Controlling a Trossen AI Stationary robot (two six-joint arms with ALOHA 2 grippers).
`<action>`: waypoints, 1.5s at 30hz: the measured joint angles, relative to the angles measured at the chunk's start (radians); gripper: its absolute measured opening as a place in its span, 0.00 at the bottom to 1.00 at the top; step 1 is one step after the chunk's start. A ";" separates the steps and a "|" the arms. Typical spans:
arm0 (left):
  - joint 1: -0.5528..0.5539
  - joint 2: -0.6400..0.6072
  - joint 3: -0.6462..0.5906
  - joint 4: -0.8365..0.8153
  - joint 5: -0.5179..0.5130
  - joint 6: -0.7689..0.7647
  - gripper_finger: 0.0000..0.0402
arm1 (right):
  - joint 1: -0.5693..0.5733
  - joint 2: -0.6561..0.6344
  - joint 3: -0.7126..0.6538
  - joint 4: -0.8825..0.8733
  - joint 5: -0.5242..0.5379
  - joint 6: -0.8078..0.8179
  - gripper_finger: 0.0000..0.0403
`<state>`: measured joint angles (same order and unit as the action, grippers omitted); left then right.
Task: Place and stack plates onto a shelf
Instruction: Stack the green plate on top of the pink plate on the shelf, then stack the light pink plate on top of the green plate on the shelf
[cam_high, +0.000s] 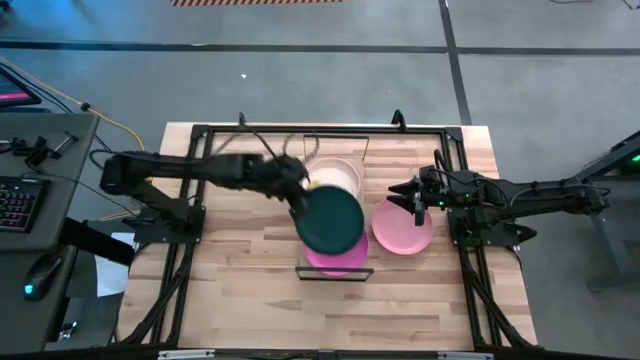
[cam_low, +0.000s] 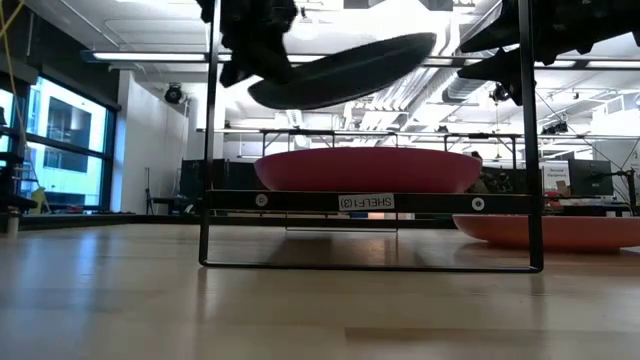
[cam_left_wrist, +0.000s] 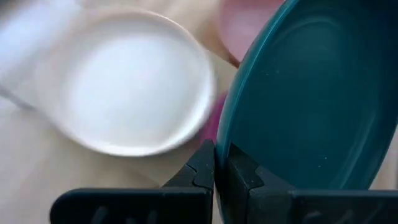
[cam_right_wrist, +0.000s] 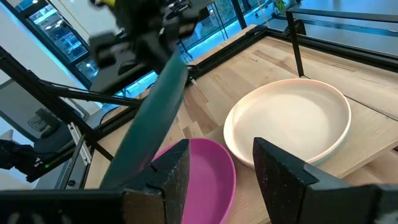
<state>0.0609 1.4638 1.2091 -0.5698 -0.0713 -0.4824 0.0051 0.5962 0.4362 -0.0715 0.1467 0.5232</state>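
Observation:
My left gripper (cam_high: 300, 196) is shut on the dark green plate (cam_high: 333, 221), which hangs tilted in the air over the magenta plate (cam_high: 340, 258). The magenta plate lies flat on the near end of the shelf (cam_high: 362, 150), and the cream plate (cam_high: 337, 177) lies flat on its far part. The light pink plate (cam_high: 405, 228) rests on the tabletop to the right of the shelf. My right gripper (cam_high: 415, 196) is open and hovers above the pink plate's far left edge. The pale teal plate is just beneath the cream plate. My left gripper pinches the dark green plate's rim (cam_left_wrist: 229, 130) between its two fingers, one on the upper face and one underneath. The fingers reach in from the table's left. The plate (cam_low: 340, 70) is lifted clear and tilted, with its held edge lower and its right edge higher.
The shelf's black wire frame (cam_low: 208, 150) stands upright at its corners around the magenta plate (cam_low: 368, 170). The arms' black mounting frames run along the table's left and right sides. Bare wood lies along the near part of the tabletop (cam_high: 260, 300).

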 joint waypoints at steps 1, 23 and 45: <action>-0.017 0.017 0.000 0.010 0.003 -0.023 0.00 | 0.000 0.000 0.000 0.000 0.000 0.000 0.39; -0.156 0.183 0.000 0.040 -0.088 -0.294 0.02 | 0.000 0.000 0.000 -0.015 0.000 -0.007 0.39; -0.115 0.111 0.042 0.045 -0.064 -0.065 0.35 | 0.000 0.000 0.000 -0.017 0.000 0.000 0.39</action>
<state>-0.0537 1.5753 1.2515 -0.5251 -0.1357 -0.5479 0.0053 0.5964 0.4362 -0.0887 0.1468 0.5230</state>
